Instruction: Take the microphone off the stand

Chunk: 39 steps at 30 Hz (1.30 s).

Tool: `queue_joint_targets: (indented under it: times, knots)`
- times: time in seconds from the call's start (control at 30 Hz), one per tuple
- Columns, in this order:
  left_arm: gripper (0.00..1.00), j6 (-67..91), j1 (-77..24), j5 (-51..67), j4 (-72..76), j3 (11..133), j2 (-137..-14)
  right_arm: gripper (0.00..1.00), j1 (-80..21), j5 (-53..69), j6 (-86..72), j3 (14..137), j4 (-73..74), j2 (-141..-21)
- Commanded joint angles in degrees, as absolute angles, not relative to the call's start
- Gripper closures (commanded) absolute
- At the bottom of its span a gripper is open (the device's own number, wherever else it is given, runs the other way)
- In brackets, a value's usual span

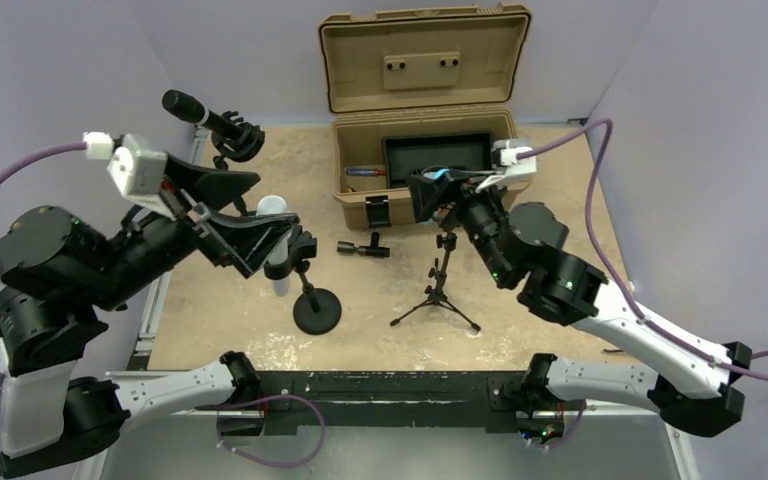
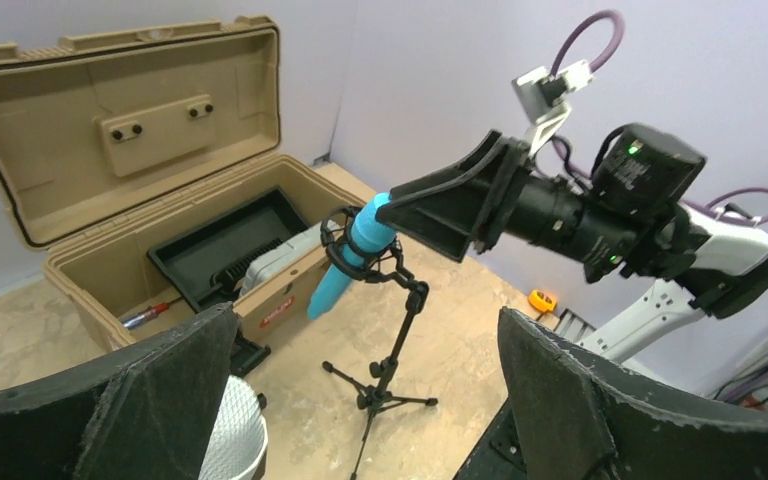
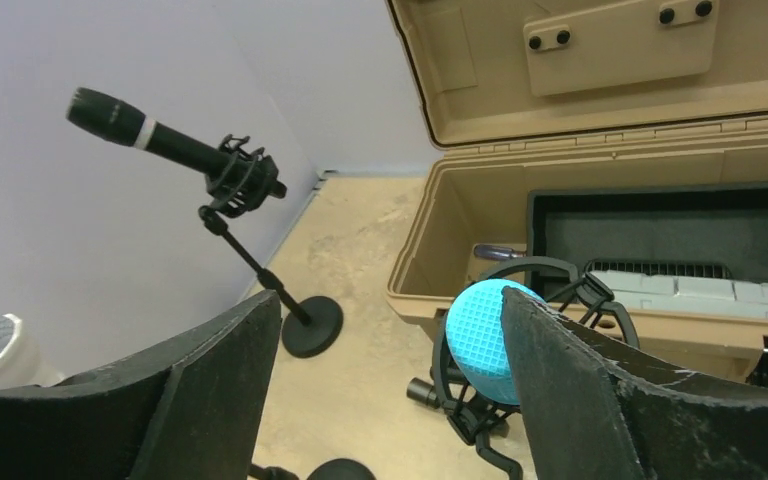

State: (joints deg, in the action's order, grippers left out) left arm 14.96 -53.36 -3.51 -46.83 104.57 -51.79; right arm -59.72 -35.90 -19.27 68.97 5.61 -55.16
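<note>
A blue microphone (image 3: 482,340) is noted seated in a black shock mount (image 2: 345,262) atop a tripod stand (image 1: 438,298), just in front of the tan case (image 1: 425,60), which is stood open at the far side of the worktop (image 1: 220,315). The right tool (image 3: 390,305) is held at the mic's mesh head with its jaws spread wide. The head is seen just inside one finger, but whether it is touched cannot be settled. The approach along the mic's axis is judged deliberate: the body is held only by the mount's ring, so a pull along its length should slide it free, whereas a sideways tug could tip the light tripod. Closing on the head is judged to be the step in hand. The left tool (image 2: 365,315) is likewise held wide, to the left of the case front. A white microphone (image 2: 232,440) is seen beside one of its fingers but is not gripped. A black microphone (image 3: 155,135) on a third stand is recorded well left of the case, apart from both tools.
</note>
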Motion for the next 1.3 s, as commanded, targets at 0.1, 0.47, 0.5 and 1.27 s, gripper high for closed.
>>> queue_joint_targets:
  times: [0.1,0.47,0.5,1.27]
  knots:
    - [0.0,16.63,-53.26,-9.22,-41.56,101.55,-46.35,0.25,-59.88,-43.86,-20.84,72.99,12.16,-61.84]
    - [0.0,16.61,-53.26,-8.45,-41.28,100.47,-46.72,0.21,-59.9,-44.43,-19.94,70.58,9.96,-58.26]
    - [0.0,16.69,-53.26,-8.07,-41.1,100.44,-46.9,0.18,-59.88,-43.07,-18.38,69.72,7.55,-58.08]
    - [0.0,18.48,-53.26,-5.84,-42.35,100.5,-47.85,0.34,-59.9,-49.13,-12.45,65.62,1.57,-61.0]
